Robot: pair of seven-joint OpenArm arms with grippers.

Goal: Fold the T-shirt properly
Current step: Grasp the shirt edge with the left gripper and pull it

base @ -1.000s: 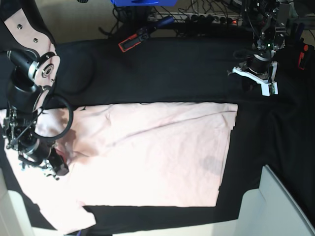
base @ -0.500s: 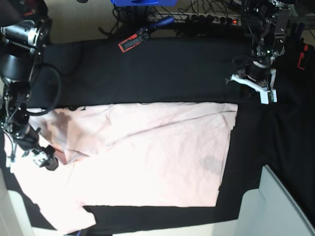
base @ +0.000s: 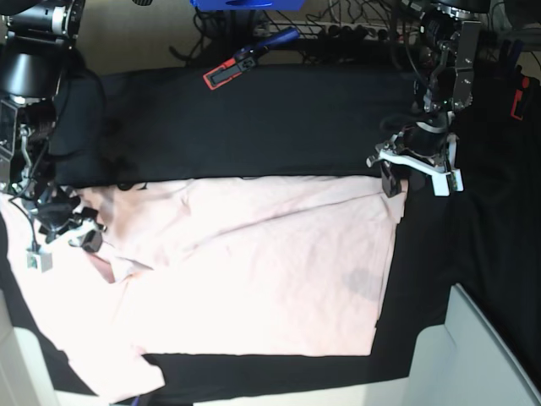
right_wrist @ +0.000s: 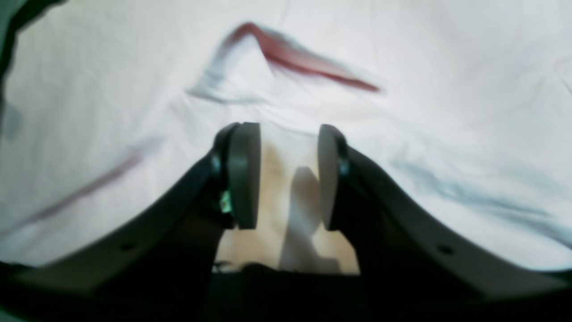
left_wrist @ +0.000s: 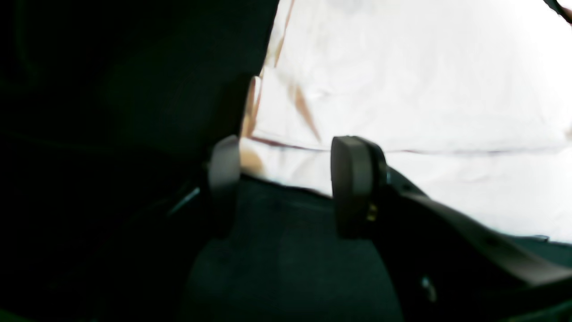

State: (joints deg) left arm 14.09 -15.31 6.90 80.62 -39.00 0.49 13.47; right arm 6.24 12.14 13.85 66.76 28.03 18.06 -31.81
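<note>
T-shirt (base: pixel 254 271): pale pink, spread flat on the black table cloth (base: pixel 279 127), creased toward the base view's left.
Left gripper (left_wrist: pixel 286 185): jaws apart over the shirt's upper corner on the base view's right, holding nothing.
Right gripper (right_wrist: pixel 283 174): jaws partly apart, a raised fold of pink fabric beyond the fingertips, not pinched between the pads.

- I see a black cloth (base: pixel 279 127) covering the desk.
- A red-and-black clamp (base: pixel 230 71) lies on the cloth's far edge, with a blue-handled tool (base: pixel 275 40) just beyond it.
- A blue box (base: pixel 245 3) and tangled cables (base: pixel 347 30) sit behind.
- A white panel (base: pixel 486 355) stands at the near corner.
</note>
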